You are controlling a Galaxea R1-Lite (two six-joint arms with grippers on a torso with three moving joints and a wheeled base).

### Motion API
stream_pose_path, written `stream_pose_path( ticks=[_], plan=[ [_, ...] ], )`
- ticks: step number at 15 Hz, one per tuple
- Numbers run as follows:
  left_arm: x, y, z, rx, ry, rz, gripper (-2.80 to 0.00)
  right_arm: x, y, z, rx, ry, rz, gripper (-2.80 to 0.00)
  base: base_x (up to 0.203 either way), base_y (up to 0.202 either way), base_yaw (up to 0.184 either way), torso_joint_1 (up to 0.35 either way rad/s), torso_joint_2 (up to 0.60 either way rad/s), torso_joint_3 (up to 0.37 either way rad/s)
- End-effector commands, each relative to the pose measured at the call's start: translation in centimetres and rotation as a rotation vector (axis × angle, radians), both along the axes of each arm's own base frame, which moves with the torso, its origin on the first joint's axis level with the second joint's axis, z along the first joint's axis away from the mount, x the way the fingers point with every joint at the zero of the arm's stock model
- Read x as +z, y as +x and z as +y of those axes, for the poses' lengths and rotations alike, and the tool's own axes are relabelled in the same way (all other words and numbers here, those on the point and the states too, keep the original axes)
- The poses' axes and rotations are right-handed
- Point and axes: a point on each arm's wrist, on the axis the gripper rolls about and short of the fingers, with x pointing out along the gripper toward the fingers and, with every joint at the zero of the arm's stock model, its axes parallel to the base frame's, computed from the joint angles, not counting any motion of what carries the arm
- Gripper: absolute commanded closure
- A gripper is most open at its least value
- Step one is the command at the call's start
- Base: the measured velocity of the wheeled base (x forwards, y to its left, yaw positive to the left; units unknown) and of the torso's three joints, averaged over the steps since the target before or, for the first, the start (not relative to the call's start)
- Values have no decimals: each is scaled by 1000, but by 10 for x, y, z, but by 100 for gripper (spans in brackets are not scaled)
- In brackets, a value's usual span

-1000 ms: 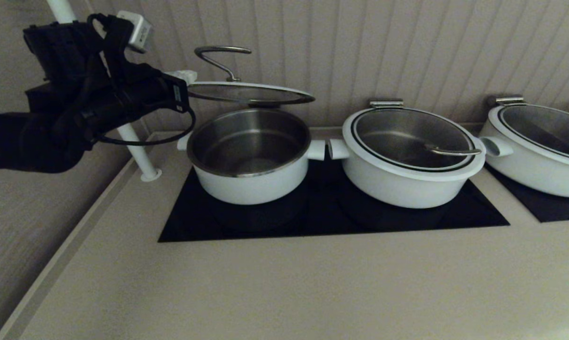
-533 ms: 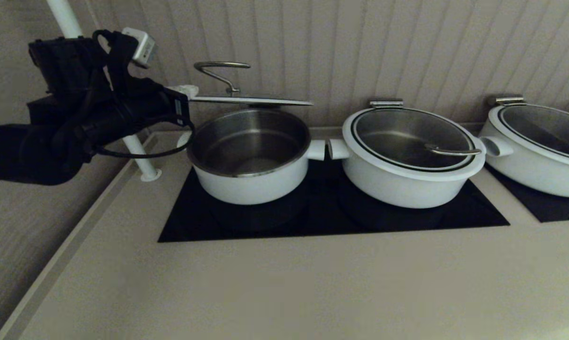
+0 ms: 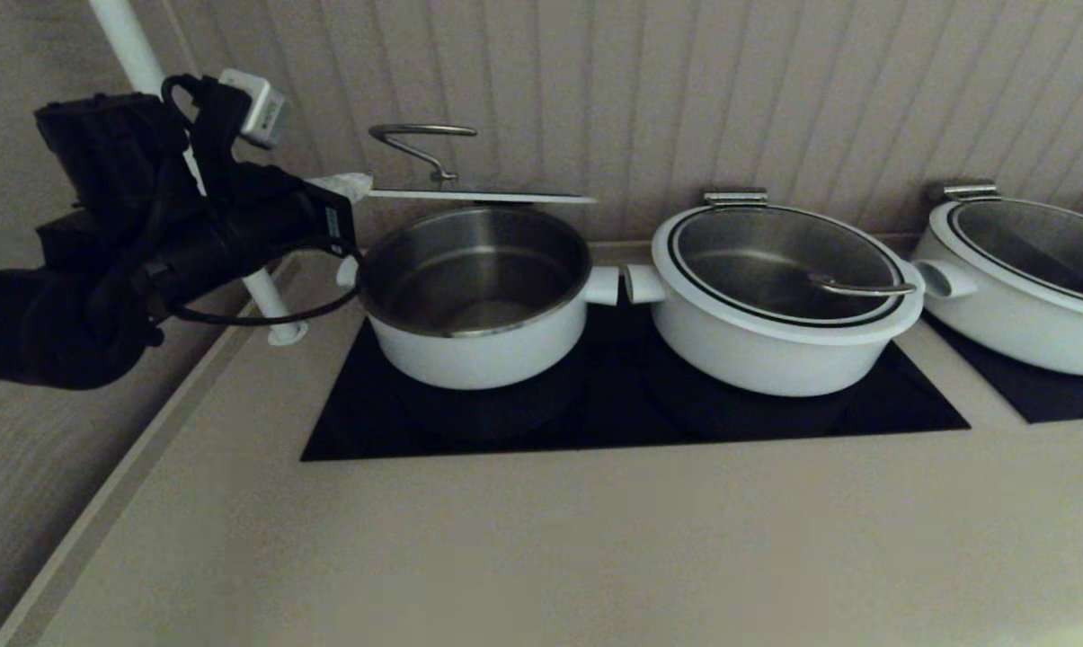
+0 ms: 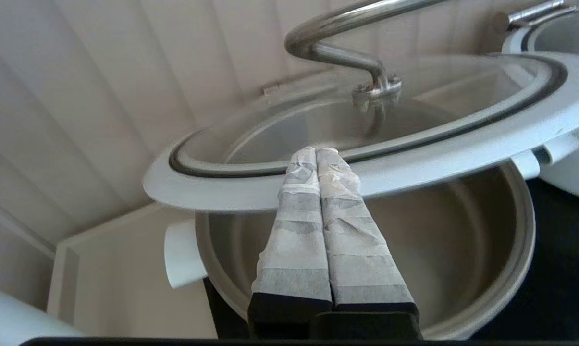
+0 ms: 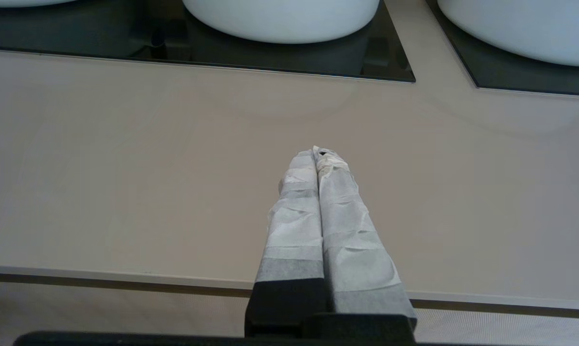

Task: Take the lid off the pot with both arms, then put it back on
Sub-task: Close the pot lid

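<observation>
The lid (image 3: 478, 194), clear glass with a white rim and a steel wire handle (image 3: 420, 135), hangs tilted above the open pot (image 3: 469, 350), the deep white pot at the left of the black hob. My left gripper (image 3: 348, 184) is at the lid's left edge. In the left wrist view its taped fingers are pressed together (image 4: 316, 151) and lie across the lid's white rim (image 4: 438, 154), over the pot's steel inside (image 4: 462, 269). Nothing shows between the fingers. My right gripper (image 5: 318, 151) is shut and empty over the counter near its front edge, out of the head view.
Two wider white pots with lids on (image 3: 779, 296) (image 3: 1026, 279) stand to the right on black hobs. A white pole (image 3: 267, 305) rises at the counter's back left corner, beside my left arm. A ribbed wall stands close behind the pots.
The lid has come down from a steeper tilt to a lesser one, closer to the pot's rim. My left gripper has dropped a little with it.
</observation>
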Motion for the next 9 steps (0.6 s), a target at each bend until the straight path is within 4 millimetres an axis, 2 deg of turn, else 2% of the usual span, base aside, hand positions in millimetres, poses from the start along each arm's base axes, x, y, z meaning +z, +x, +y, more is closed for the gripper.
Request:
stream_pose_path(
  ticks=[1,9],
  plan=[
    [-2,-3,0,-1,0,5,0,0,0,0,1,-1,1,0,0,0,0,0,0,0],
    [-5,1,0,-3,1,14,0,0,0,0,1,-1,1,0,0,0,0,0,0,0]
  ],
)
